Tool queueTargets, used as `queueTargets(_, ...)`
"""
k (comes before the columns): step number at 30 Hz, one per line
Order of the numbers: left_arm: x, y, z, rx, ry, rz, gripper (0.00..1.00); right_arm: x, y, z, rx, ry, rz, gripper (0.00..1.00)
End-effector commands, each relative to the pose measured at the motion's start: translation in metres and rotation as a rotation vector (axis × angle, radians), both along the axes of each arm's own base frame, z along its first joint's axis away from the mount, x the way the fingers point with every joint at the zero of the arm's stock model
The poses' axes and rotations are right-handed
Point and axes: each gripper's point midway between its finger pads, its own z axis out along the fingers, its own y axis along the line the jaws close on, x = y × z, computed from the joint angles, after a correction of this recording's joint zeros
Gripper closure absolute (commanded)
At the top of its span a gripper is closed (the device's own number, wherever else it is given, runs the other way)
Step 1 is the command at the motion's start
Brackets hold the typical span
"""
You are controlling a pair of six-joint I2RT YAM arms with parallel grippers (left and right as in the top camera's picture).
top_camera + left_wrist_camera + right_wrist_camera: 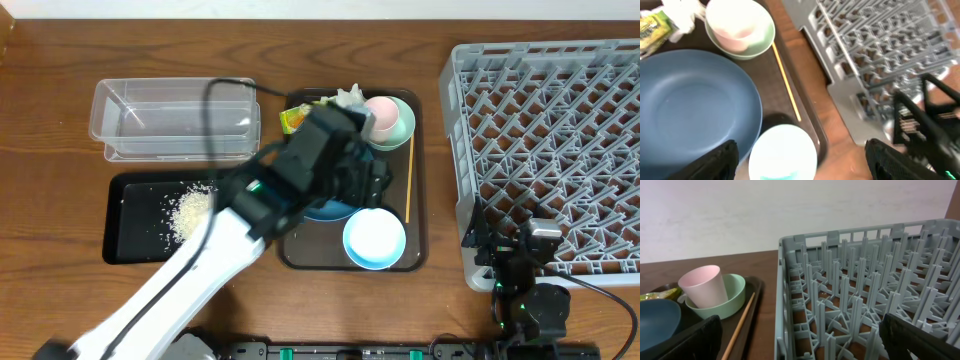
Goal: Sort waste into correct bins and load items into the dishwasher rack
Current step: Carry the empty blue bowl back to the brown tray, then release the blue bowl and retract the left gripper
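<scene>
My left gripper [376, 186] [802, 167] is open and empty, hovering over the brown tray above the light blue bowl [375, 240] [782, 152] and the dark blue plate [330, 210] [690, 110]. The pink cup [380, 112] [732, 22] [702, 285] stands inside the mint green bowl [402, 128] [762, 42] [732, 297]. The chopstick [409, 180] [786, 82] [742, 320] lies along the tray's right side. The wrapper [293, 120] [650, 27] and tissue [350, 97] [685, 15] lie at the tray's back. Rice [190, 212] lies in the black tray [130, 240]. My right gripper [505, 242] [805, 345] is open at the grey rack's [550, 130] [875, 50] [865, 295] front left corner.
The clear tub [175, 120] stands behind the black tray at the left. The dark brown serving tray [420, 255] holds the dishes between the bins and the rack. My left arm crosses the black tray's right end.
</scene>
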Motion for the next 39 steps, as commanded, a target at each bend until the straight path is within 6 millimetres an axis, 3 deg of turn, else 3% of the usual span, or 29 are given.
queueTargets(1,-0.013,0.015,0.021,-0.009,-0.029,0.008,0.16,0.0,0.0,-0.001,-0.007,0.003,-0.002,0.01)
queueTargets(10,-0.03,0.083,0.037,0.136,-0.119,0.178,0.11,0.0,0.0,-0.001,-0.007,0.003,-0.002,0.01)
queueTargets(16,-0.035,0.092,0.04,0.152,-0.129,0.196,0.11,0.0,0.0,-0.001,-0.007,0.003,-0.002,0.01)
queueTargets(22,-0.036,0.095,0.019,0.227,-0.063,0.191,0.1,0.0,0.0,-0.001,-0.007,0.003,-0.002,0.01)
queueTargets(24,-0.029,0.106,0.015,0.269,-0.069,0.237,0.09,0.0,0.0,-0.001,-0.007,0.003,-0.002,0.01)
queueTargets(25,-0.023,0.115,0.016,0.285,-0.077,0.277,0.04,0.0,0.0,-0.001,-0.007,0.003,-0.002,0.01)
queueTargets(28,-0.006,0.153,0.022,0.277,-0.076,0.471,0.04,0.0,0.0,-0.001,-0.007,0.003,-0.002,0.01)
queueTargets(32,0.005,0.223,0.029,0.24,-0.035,0.754,0.04,0.0,0.0,-0.001,-0.007,0.003,-0.002,0.01)
queueTargets(35,-0.002,0.274,0.023,0.242,0.035,0.954,0.04,0.0,0.0,-0.001,-0.007,0.003,-0.002,0.01)
queueTargets(39,-0.026,0.317,0.008,0.27,0.163,1.143,0.04,0.0,0.0,-0.001,-0.007,0.003,-0.002,0.01)
